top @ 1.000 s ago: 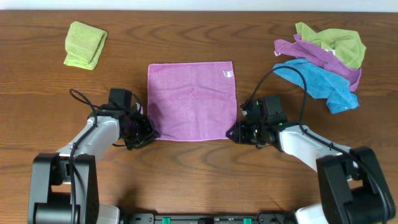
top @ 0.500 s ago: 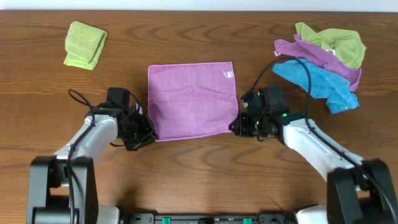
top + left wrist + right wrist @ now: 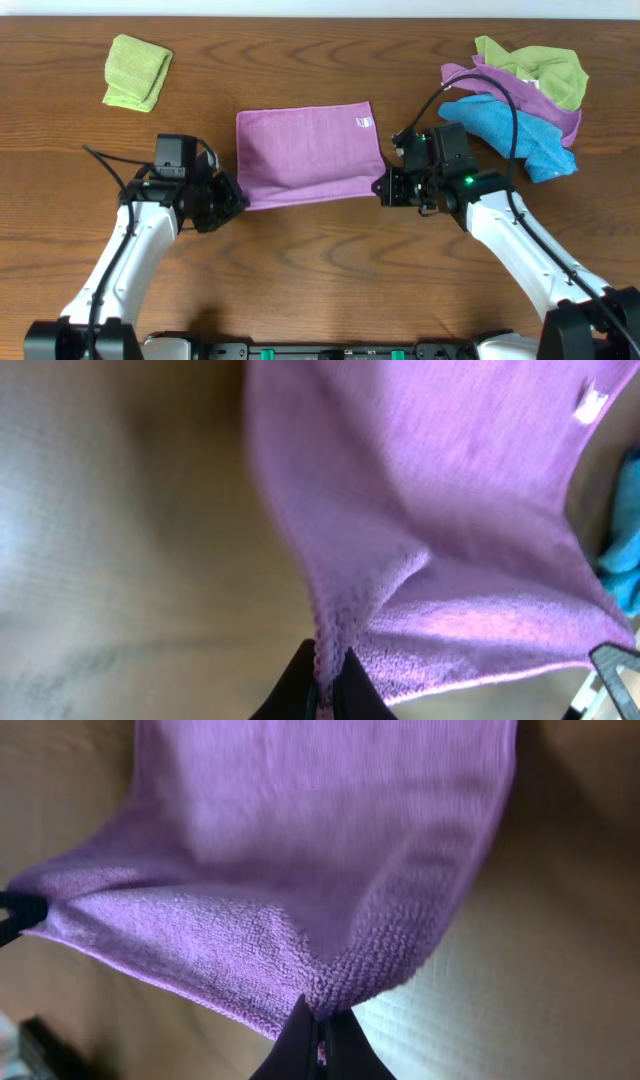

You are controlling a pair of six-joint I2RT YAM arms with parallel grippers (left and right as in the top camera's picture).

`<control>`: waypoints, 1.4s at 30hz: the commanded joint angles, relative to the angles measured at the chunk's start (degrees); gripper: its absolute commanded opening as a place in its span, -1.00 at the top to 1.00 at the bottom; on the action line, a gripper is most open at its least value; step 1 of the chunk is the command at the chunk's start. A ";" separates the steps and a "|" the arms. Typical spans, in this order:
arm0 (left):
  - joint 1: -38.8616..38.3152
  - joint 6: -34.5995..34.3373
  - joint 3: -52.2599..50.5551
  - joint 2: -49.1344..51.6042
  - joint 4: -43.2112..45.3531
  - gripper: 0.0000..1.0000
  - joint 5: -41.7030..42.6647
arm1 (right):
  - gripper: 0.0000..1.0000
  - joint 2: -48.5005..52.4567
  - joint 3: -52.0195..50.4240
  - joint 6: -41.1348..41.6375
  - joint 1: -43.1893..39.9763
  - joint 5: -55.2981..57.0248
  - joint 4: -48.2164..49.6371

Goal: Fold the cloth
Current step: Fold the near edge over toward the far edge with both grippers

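The purple cloth (image 3: 305, 150) lies in the middle of the table with a small white tag near its far right corner. Its near edge is lifted off the wood. My left gripper (image 3: 232, 199) is shut on the near left corner; the left wrist view shows the hem (image 3: 330, 650) pinched between the fingers (image 3: 325, 685). My right gripper (image 3: 385, 187) is shut on the near right corner; the right wrist view shows the cloth (image 3: 300, 870) hanging from the fingers (image 3: 320, 1040).
A folded green cloth (image 3: 137, 71) lies at the far left. A heap of green, purple and blue cloths (image 3: 520, 95) lies at the far right, close behind my right arm. The table is brown wood (image 3: 320, 280).
Both grippers have risen and moved toward the far side with the near corners. The cloth's near edge has left the table and the visible cloth is shorter front to back.
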 commanded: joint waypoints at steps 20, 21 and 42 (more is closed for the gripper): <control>0.57 -1.62 41.66 38.34 5.97 0.89 -3.23 | 0.97 34.01 32.48 0.44 -5.51 4.61 12.79; 0.57 -0.79 43.34 39.15 3.54 0.89 -4.20 | 0.97 34.62 33.62 0.42 -5.55 4.28 12.13; 0.35 3.02 44.44 38.45 -18.47 0.88 -16.41 | 0.97 35.10 34.45 -1.97 -4.28 3.21 -5.60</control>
